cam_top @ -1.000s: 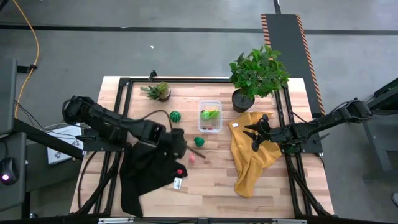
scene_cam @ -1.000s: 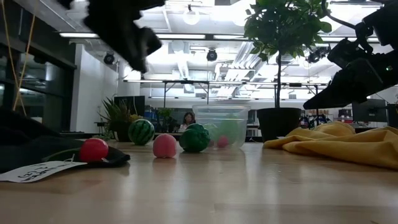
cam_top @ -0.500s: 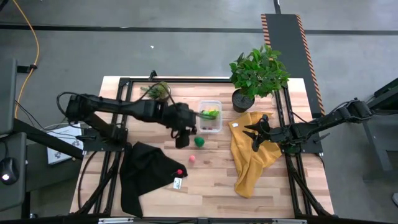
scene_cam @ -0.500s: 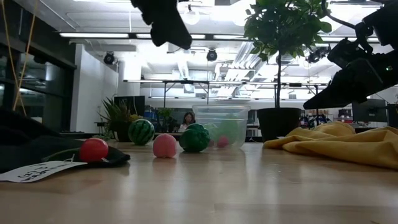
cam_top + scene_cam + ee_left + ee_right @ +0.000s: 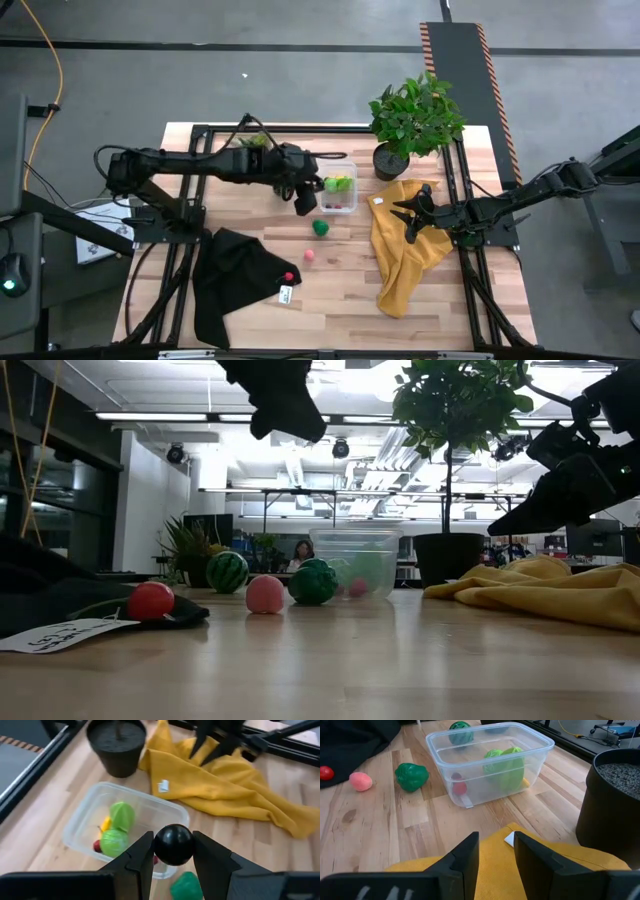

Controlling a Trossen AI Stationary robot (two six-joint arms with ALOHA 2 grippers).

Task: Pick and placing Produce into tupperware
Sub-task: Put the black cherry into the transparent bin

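My left gripper (image 5: 304, 203) hangs above the table, just left of the clear tupperware (image 5: 338, 187), shut on a small black ball (image 5: 173, 843). The tupperware (image 5: 85, 822) holds light-green leafy pieces (image 5: 118, 827), a yellow piece and a red one. A green piece (image 5: 320, 228) and a pink one (image 5: 309, 255) rest on the wood. A red one (image 5: 289, 277) sits on the black cloth (image 5: 235, 280). The striped melon (image 5: 227, 571) stands left of the tupperware. My right gripper (image 5: 412, 216) is open above the yellow cloth (image 5: 405, 255). My left gripper pinches the black ball (image 5: 173, 843) between its two fingers, one on each side of it. The fingers come slanting down from the table's left. The ball is lifted clear, high over the table (image 5: 285, 405), above the tupperware's near left corner.
A large potted plant (image 5: 412, 120) stands at the far right of the tupperware, a small one (image 5: 255, 146) at the far left. A white tag (image 5: 285, 294) lies on the black cloth's edge. Bare wood lies along the near edge (image 5: 330, 310).
My left gripper has risen from the black cloth's far edge and travelled toward the far edge and right, ending beside the tupperware. The pieces on the table and my right arm have stayed put.
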